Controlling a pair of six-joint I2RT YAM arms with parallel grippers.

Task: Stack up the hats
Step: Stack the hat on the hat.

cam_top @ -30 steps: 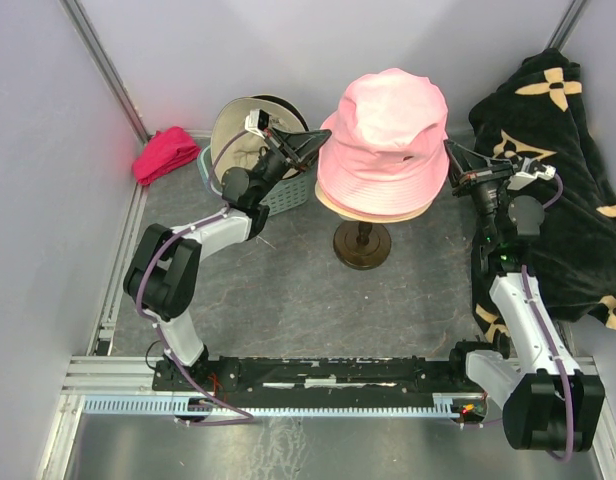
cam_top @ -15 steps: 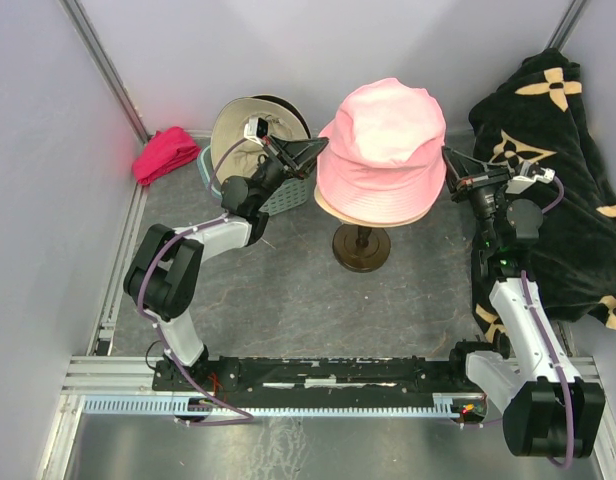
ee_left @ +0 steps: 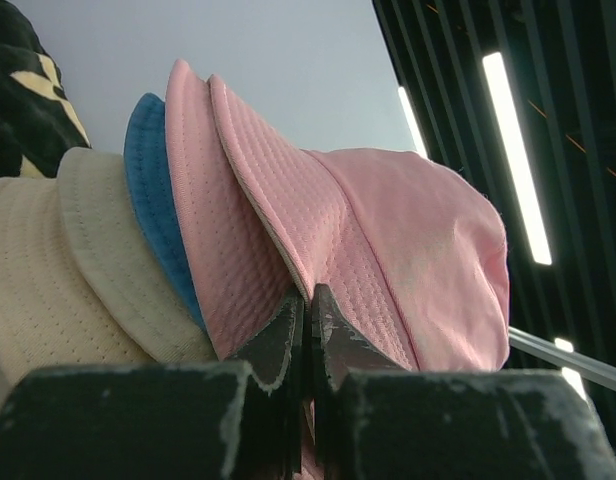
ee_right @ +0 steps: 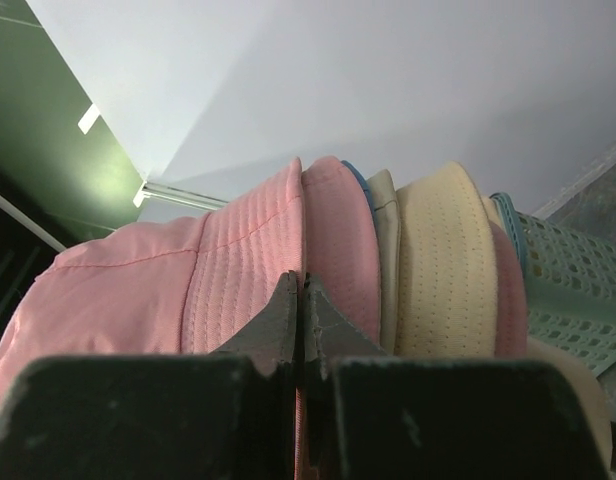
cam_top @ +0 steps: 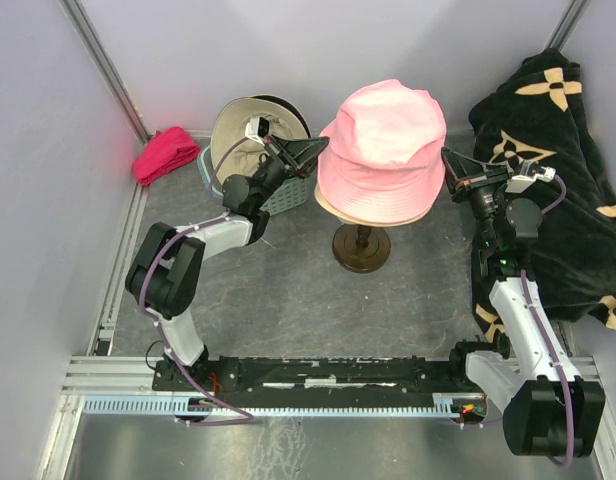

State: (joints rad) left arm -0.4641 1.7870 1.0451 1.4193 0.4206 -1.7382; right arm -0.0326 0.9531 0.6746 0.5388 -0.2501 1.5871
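The top pink hat (cam_top: 383, 150) sits over a stack of hats on a stand. My left gripper (cam_top: 316, 150) is shut on its left brim; my right gripper (cam_top: 450, 160) is shut on its right brim. In the left wrist view the left gripper (ee_left: 310, 295) pinches the pink hat's brim (ee_left: 258, 170), with a second pink brim (ee_left: 208, 250), a blue brim (ee_left: 153, 200) and a cream brim (ee_left: 98, 250) below it. In the right wrist view the right gripper (ee_right: 300, 285) pinches the pink hat (ee_right: 138, 290), beside cream brims (ee_right: 443, 260). A cream hat (cam_top: 243, 120) lies in the basket.
A teal mesh basket (cam_top: 283, 195) stands left of the stand, whose dark round base (cam_top: 362, 246) rests on the grey floor. A magenta cloth (cam_top: 165, 153) lies at the far left. A large black cloth with beige flowers (cam_top: 558, 150) is piled at the right.
The pink hat has come down a little onto the stack, with both grippers still holding its brim. In the last half second almost nothing has moved.
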